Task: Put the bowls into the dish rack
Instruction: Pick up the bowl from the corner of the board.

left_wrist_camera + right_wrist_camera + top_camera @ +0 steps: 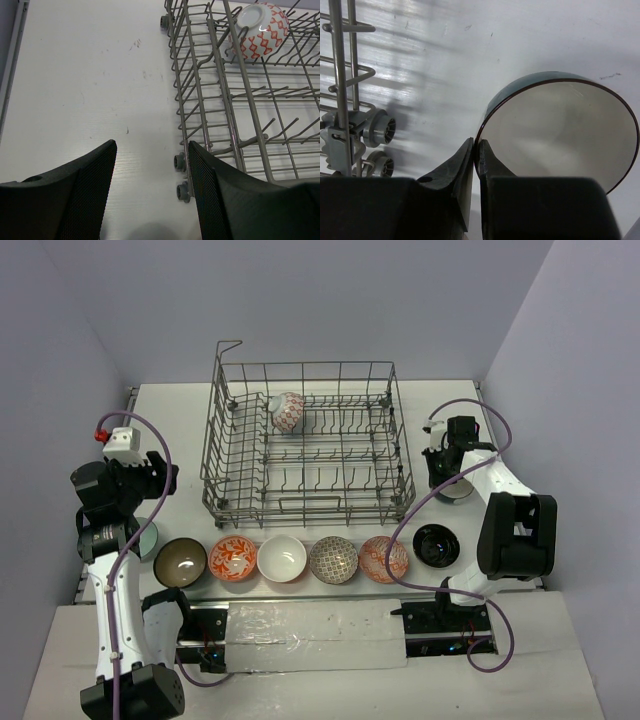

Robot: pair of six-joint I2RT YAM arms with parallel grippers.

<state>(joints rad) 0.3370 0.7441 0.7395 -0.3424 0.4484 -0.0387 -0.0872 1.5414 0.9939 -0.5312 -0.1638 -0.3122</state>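
One red-patterned bowl [288, 412] leans on its side inside the far left part of the dish rack [400, 455]. Seven more bowls [282, 558] stand in a row on the table [170, 420] along the rack's near side. To the right of the rack, the right gripper [476, 145] pinches the rim of a teal bowl [560, 135] that stands on the table, one finger inside, one outside, nearly meeting. The left gripper [152, 145] hangs over bare table left of the rack, fingers wide and empty. The hold is a thin nip on a smooth glazed edge, so the bowl may swing or slip once lifted. The rack's right wall and wheels [379, 130] are near the bowl, and a low carry could knock it against the wires.
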